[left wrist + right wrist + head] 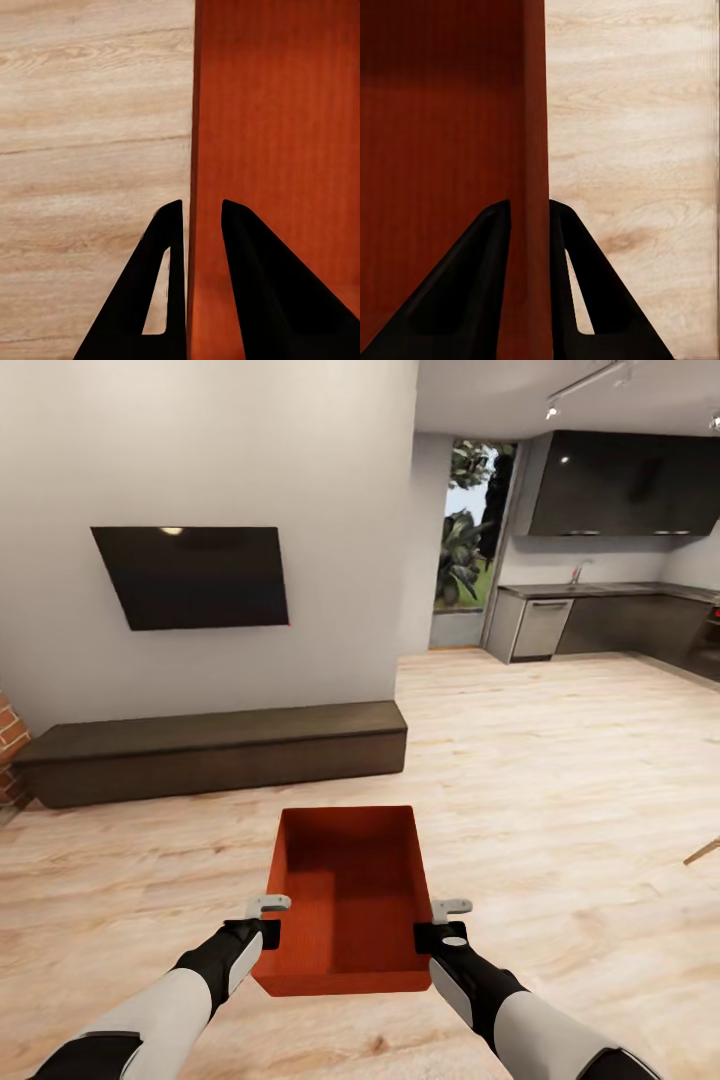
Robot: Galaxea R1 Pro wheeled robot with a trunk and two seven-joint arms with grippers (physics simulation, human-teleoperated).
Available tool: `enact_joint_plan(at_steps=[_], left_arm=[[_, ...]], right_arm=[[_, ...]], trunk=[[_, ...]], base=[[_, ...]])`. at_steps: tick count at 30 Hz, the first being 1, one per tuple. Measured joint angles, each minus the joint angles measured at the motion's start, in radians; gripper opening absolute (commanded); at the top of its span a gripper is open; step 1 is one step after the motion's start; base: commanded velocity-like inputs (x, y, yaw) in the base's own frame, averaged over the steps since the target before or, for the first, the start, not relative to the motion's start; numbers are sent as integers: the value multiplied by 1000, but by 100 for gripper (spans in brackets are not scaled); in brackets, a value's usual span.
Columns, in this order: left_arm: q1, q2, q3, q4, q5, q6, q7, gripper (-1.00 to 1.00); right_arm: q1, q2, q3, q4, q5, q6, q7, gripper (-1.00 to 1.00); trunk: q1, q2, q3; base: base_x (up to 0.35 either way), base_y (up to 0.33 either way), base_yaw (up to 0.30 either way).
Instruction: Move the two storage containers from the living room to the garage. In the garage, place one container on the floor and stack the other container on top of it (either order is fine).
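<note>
Two hands carry one orange-red rectangular open-topped storage container (345, 900) low before the robot, above the light wood plank floor (560, 780) of the living room. The left hand (268, 932) pinches the container's left wall; in the left wrist view its dark fingers (169, 285) sit one on each side of that wall (192, 150). The right hand (432, 932) pinches the right wall likewise, its fingers (574, 277) straddling the thin orange edge (534, 150). The container (277, 135) is empty, its inner bottom (442, 150) bare. Beyond it, a long dark low bench (210, 750) stands against the pale wall, under a black wall-mounted TV (195, 575). Red brick (10, 745) shows at the far left edge. Farther right lies a kitchen with dark cabinets (620, 485) and a glass door (470, 540) showing green plants.
</note>
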Motion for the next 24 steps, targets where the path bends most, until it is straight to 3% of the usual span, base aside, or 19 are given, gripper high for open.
enact_joint_plan(at_steps=[17, 24], left_arm=[[0, 0, 0, 0, 0, 0, 0, -100], [0, -2, 5, -1, -5, 1, 0, -100]], right_arm=[[0, 0, 0, 0, 0, 0, 0, -100], [0, -3, 0, -3, 1, 3, 2, -100]], trunk=[[0, 0, 0], [0, 0, 0]], base=[[0, 0, -289], [0, 0, -65]])
